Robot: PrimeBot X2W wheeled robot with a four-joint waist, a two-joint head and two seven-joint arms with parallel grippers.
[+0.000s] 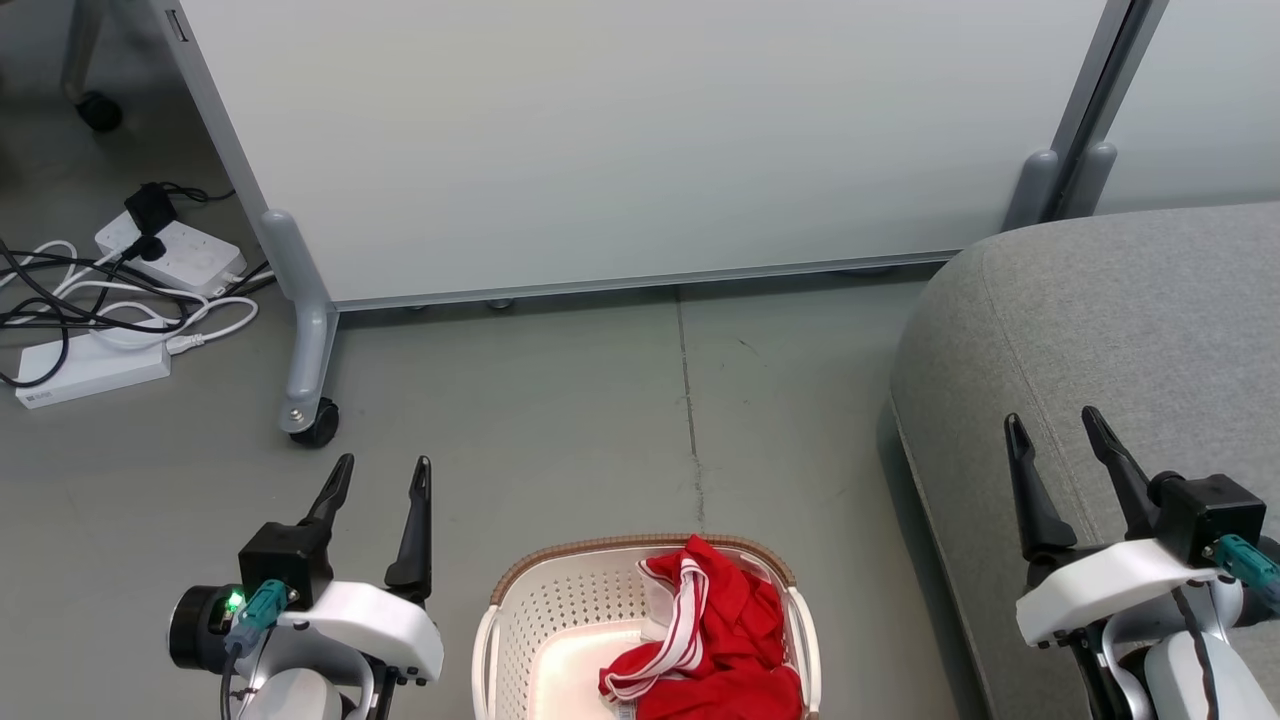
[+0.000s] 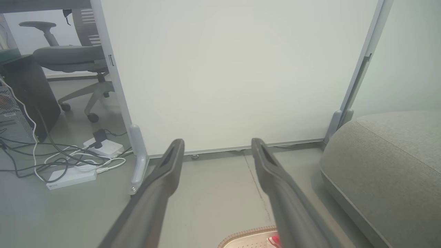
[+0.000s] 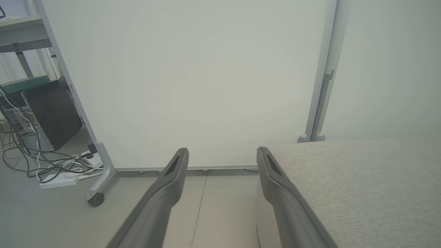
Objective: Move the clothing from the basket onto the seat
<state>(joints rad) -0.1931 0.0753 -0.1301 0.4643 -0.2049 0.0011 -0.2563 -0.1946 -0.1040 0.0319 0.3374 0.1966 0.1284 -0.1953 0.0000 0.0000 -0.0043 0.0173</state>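
The red clothing [image 1: 725, 630] with white striped trim lies heaped in the right half of the cream basket [image 1: 545, 600], which stands on the floor at the bottom centre of the head view. The grey seat [image 1: 1120, 330] fills the right side. My left gripper [image 1: 383, 478] is open and empty, left of the basket and above the floor. My right gripper [image 1: 1055, 428] is open and empty over the seat's left edge. In the left wrist view the left gripper [image 2: 217, 144] points at the partition panel, with the basket rim [image 2: 246, 236] and a bit of the clothing [image 2: 274, 241] at the bottom. The right gripper [image 3: 223, 153] points along the edge of the seat [image 3: 361, 182].
A white partition panel [image 1: 620, 140] on grey castor legs [image 1: 305, 400] stands across the back. Power strips and tangled cables [image 1: 110, 300] lie on the floor at the far left. An office chair [image 2: 74, 58] and a computer case [image 2: 13, 117] stand beyond them.
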